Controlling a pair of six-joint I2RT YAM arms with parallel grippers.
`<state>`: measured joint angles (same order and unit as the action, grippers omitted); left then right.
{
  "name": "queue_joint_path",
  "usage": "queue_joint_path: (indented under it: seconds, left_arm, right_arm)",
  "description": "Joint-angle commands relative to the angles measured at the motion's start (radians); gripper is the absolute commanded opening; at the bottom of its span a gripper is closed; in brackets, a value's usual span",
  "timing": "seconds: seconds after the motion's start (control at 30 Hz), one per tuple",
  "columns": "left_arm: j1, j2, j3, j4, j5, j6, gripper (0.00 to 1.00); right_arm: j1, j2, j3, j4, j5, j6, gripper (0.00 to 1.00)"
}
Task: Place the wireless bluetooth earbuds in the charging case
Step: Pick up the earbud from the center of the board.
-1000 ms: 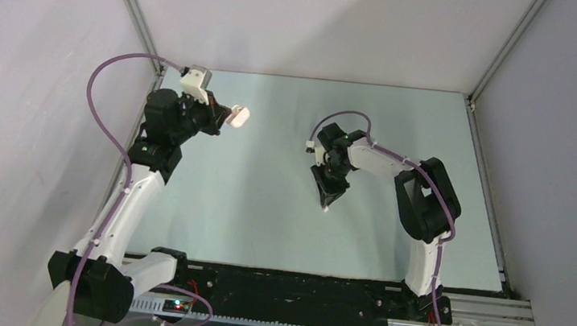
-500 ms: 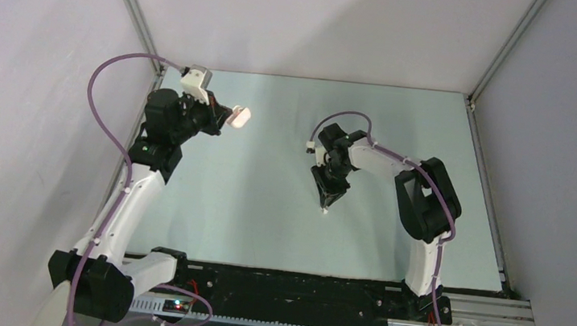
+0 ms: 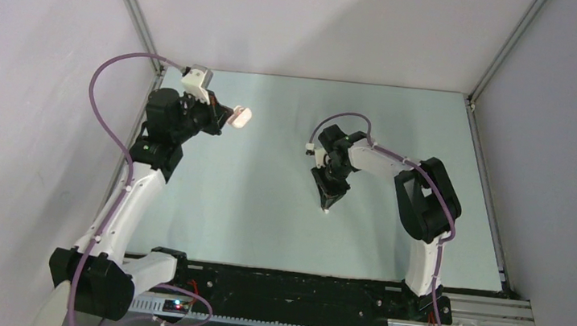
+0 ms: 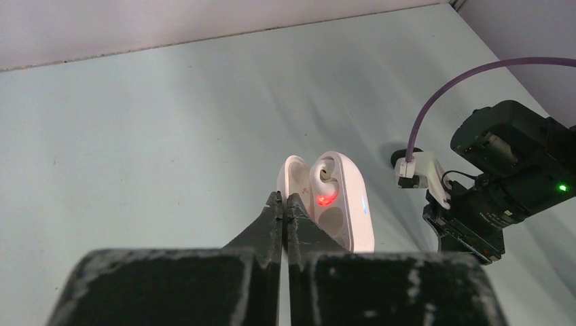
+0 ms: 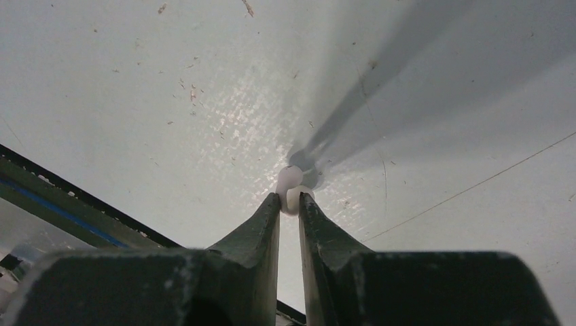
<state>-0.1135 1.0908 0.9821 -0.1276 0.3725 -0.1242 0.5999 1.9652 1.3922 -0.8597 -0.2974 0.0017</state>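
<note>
My left gripper [image 3: 229, 116] is shut on the edge of the open white charging case [image 3: 242, 115] and holds it above the table at the back left. In the left wrist view the gripper [image 4: 285, 198] pinches the case [image 4: 350, 204] by its lid; one white earbud [image 4: 325, 170] sits in a socket above a red light, and the socket beside it is empty. My right gripper [image 3: 327, 206] points down at mid table, shut on a second white earbud [image 5: 291, 183] between its fingertips [image 5: 272, 204], at or just above the table surface. No black earbuds are in view.
The pale green table [image 3: 264, 209] is walled on three sides by grey panels. A black rail [image 3: 297, 285] runs along the near edge. My right arm's wrist [image 4: 502, 183] shows to the right of the case in the left wrist view.
Almost nothing has changed. My right wrist has shifted a little over the same spot, and the left arm still holds the case in place.
</note>
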Motion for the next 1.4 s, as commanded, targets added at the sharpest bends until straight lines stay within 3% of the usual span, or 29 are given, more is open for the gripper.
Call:
queue_joint_path:
  seconds: [0.0, 0.23, 0.5, 0.83, 1.37]
  left_arm:
    - [0.007, -0.004, 0.043, 0.048, 0.018, -0.017, 0.0]
    - [0.007, -0.001, 0.044, 0.047, 0.023, -0.015, 0.0]
    - [0.007, 0.01, 0.052, 0.049, 0.029, -0.02, 0.0]
    - [0.007, 0.013, 0.053, 0.053, 0.035, -0.023, 0.0]
    - [0.007, 0.016, 0.054, 0.056, 0.039, -0.034, 0.0]
  right_arm:
    - [-0.008, -0.033, -0.005, -0.007, -0.008, -0.022, 0.19]
    - [-0.007, -0.038, -0.005, -0.008, 0.004, -0.033, 0.11]
    - [-0.009, -0.036, -0.005, -0.007, 0.062, -0.078, 0.15]
    - [-0.006, -0.041, -0.005, -0.011, 0.029, -0.116, 0.22]
    - [-0.002, -0.01, -0.01, -0.023, 0.012, -0.234, 0.19]
